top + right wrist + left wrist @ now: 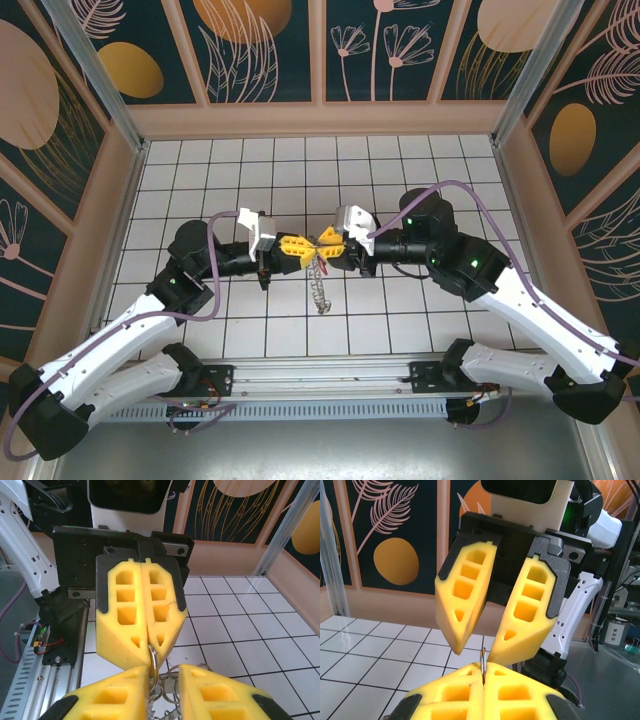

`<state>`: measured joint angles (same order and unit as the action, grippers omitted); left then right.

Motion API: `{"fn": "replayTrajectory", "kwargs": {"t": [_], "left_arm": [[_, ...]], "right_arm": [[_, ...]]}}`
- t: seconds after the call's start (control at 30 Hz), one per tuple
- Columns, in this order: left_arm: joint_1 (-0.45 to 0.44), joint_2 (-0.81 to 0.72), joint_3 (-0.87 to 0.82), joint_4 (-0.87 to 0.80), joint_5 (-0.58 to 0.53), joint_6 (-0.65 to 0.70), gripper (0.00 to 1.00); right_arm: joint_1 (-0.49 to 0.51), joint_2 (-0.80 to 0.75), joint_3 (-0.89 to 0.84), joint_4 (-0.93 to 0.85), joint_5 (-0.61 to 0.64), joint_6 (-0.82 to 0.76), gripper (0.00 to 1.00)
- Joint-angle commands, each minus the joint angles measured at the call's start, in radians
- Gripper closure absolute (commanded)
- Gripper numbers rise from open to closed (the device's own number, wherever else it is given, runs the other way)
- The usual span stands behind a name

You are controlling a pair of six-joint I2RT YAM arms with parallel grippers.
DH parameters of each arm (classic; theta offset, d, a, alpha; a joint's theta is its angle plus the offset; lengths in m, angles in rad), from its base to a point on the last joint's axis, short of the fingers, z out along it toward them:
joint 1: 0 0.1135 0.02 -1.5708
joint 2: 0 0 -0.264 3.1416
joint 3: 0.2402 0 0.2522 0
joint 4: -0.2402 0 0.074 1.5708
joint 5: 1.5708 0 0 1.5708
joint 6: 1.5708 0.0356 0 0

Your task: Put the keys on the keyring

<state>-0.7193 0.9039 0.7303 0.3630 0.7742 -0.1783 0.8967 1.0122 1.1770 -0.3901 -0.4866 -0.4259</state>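
So my left hand (149,647) is clamped shut on the ring (153,661), holding it edge-on right at the fingertips, up over the middle of the counter (400,300). My right hand (477,652) faces it tip to tip, jaws a little apart with the ring sitting in the gap. Can't tell if it's actually touching. A wiry coil (321,285) hangs down below the ring. Key's too small to pick out in that tangle, tbh.
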Motion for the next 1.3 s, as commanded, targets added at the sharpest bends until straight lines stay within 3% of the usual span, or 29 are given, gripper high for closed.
{"fn": "replayTrajectory", "kwargs": {"t": [0.0,0.33,1.03,1.1,1.27], "left_arm": [[-0.002,-0.017,0.003,0.114,0.019,-0.036,1.0],[-0.003,-0.017,0.023,0.092,0.007,-0.026,1.0],[-0.002,-0.003,0.055,0.063,0.004,-0.01,1.0],[-0.002,-0.002,0.057,0.058,0.004,-0.007,1.0],[-0.003,-0.004,0.061,0.047,0.002,0.0,1.0]], "right_arm": [[-0.01,-0.014,-0.013,0.046,-0.023,0.027,0.77],[-0.026,-0.093,-0.098,0.072,-0.052,0.077,0.67],[-0.028,-0.035,-0.167,0.179,-0.128,0.131,0.53],[-0.028,-0.037,-0.173,0.195,-0.121,0.132,0.55],[-0.028,-0.055,-0.189,0.227,-0.089,0.133,0.77]]}}
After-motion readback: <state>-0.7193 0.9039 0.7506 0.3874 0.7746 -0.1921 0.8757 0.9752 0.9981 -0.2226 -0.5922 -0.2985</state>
